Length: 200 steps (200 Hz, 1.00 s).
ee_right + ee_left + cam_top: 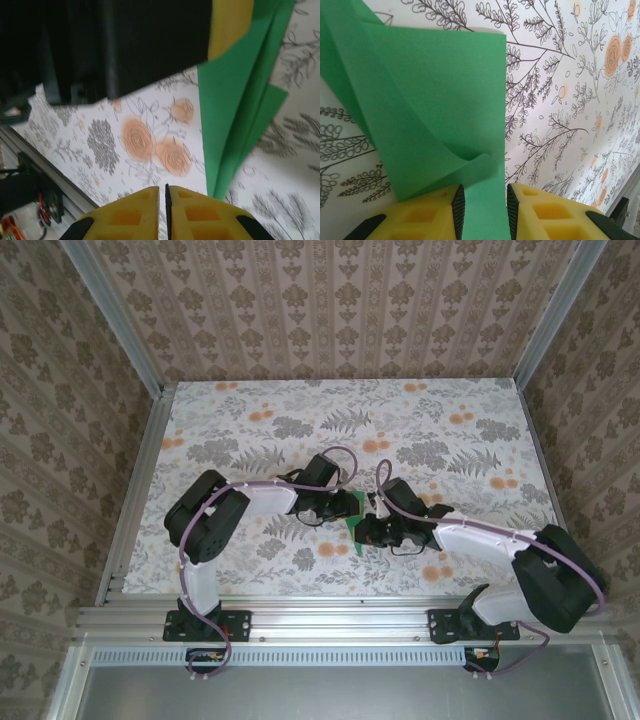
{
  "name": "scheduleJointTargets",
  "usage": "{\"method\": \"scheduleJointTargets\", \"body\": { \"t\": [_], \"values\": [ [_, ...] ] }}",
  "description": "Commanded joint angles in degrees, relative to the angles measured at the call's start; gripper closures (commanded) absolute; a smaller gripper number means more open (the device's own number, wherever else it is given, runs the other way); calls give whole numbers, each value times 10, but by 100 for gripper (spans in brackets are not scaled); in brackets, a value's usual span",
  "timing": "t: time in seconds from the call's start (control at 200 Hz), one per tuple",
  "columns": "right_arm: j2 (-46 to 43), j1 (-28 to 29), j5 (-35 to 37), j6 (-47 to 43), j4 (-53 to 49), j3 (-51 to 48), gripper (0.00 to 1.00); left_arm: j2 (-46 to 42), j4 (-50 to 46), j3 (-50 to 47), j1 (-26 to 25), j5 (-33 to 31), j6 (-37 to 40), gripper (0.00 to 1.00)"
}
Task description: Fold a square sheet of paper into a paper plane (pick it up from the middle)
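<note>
The green sheet of paper lies partly folded on the floral table, with one flap curling up and over from the left. My left gripper stands open over the paper, close to one edge, and green paper shows in the gap between its yellow fingers. My right gripper is shut with nothing in it, just left of the paper, whose folded layers hang at its right. In the top view both grippers meet at mid-table: left gripper, right gripper, paper between them.
The left arm's black wrist body looms close above the right gripper. Aluminium rails border the table's near edge and sides. Patterned walls enclose the table, which has free room at the back and both sides.
</note>
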Motion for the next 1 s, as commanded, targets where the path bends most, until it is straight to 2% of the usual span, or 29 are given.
{"method": "scheduleJointTargets", "body": {
  "t": [0.0,0.145,0.285,0.465,0.705,0.86,0.995],
  "values": [
    [56,-3,-30,42,79,12,87,3,-17,9,-2,-19,11,68],
    [104,-3,-18,51,100,19,86,2,-18,9,-1,-20,9,68],
    [126,-7,11,12,41,17,88,1,-17,11,-2,-19,10,68],
    [148,-17,-23,-28,17,-26,91,-22,-23,15,4,-20,12,66],
    [172,-34,-104,-71,62,-64,94,-133,-22,0,23,-30,30,53],
    [184,-42,-140,-113,53,-45,95,-165,-31,-26,24,-50,28,53],
    [197,-54,-160,-156,8,-17,95,-170,5,-70,17,-45,6,55]
  ]
}}
